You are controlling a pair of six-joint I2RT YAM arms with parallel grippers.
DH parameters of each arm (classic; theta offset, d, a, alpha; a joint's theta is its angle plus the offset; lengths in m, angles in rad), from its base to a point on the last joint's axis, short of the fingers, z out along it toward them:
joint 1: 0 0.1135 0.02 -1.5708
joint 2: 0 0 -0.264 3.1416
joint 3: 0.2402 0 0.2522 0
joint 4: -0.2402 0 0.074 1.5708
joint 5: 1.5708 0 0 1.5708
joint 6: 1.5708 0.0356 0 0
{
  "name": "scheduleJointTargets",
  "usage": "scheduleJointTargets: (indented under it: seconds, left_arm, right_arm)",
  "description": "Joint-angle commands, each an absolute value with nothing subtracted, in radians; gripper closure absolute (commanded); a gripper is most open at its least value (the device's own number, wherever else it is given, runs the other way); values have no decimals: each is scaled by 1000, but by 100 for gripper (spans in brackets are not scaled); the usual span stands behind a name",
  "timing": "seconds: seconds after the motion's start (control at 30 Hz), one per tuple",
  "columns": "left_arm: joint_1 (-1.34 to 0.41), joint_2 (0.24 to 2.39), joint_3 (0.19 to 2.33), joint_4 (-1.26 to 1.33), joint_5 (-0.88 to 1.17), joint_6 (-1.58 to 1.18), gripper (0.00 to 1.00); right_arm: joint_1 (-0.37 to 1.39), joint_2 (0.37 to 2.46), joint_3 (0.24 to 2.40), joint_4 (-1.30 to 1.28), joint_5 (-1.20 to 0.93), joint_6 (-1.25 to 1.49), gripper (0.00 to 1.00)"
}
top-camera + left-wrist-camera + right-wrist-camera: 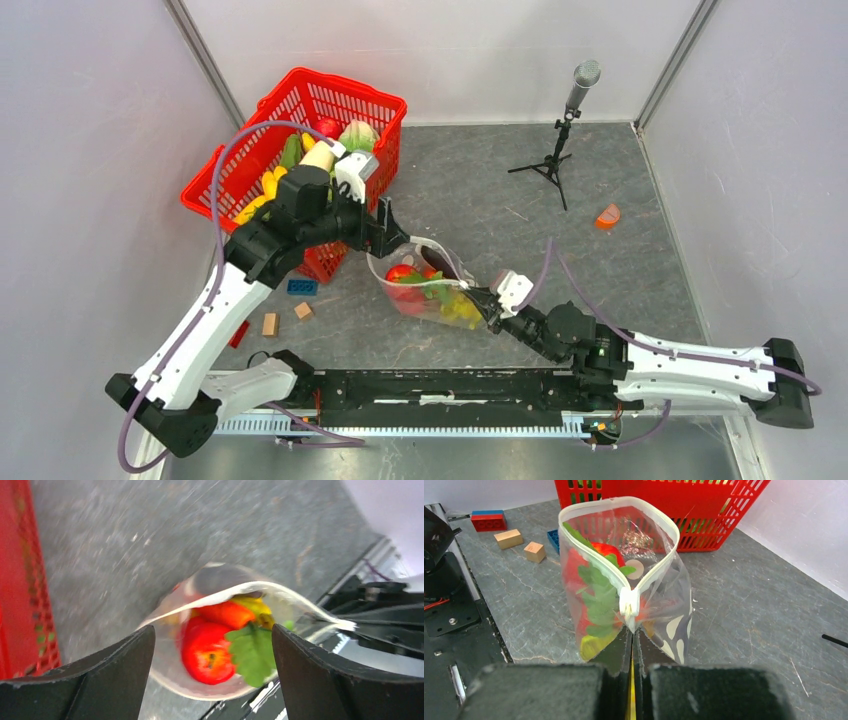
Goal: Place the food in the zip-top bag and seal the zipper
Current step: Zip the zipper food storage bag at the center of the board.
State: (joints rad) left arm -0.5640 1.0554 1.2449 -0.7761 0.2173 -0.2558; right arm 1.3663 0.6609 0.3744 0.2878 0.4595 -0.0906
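Observation:
The zip-top bag stands in the middle of the table with its mouth open. Inside it are a red tomato, a green leafy piece, an orange piece and a yellow piece. My right gripper is shut on the near end of the zipper, where the two strips meet; the rest of the zipper gapes in a loop. My left gripper is open and empty, just off the bag's far end. In the left wrist view the open mouth of the bag lies beyond my fingers.
A red basket with more toy food stands at the back left, behind my left arm. A blue brick, two wooden cubes and a red brick lie left of the bag. A microphone tripod and an orange piece are at the back right.

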Motion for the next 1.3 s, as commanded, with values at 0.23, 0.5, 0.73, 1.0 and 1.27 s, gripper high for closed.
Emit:
scheduleJointTargets:
  seconds: [0.23, 0.5, 0.73, 1.0, 1.27]
  left_arm:
    - [-598, 1103, 1292, -329, 765, 38, 11]
    - [-721, 1226, 1288, -380, 1000, 379, 14]
    - [-744, 1288, 1317, -456, 1007, 498, 29]
    - [-808, 1390, 1436, -748, 999, 670, 45]
    - [-853, 1403, 1431, -798, 843, 688, 55]
  right_arm:
    - [1126, 715, 516, 204, 77, -2, 100]
    - [1088, 696, 498, 209, 9, -2, 100]
    - [1085, 659, 464, 214, 10, -2, 100]
    - [1085, 658, 456, 224, 25, -2, 100]
    - [1085, 645, 451, 225, 32, 28, 100]
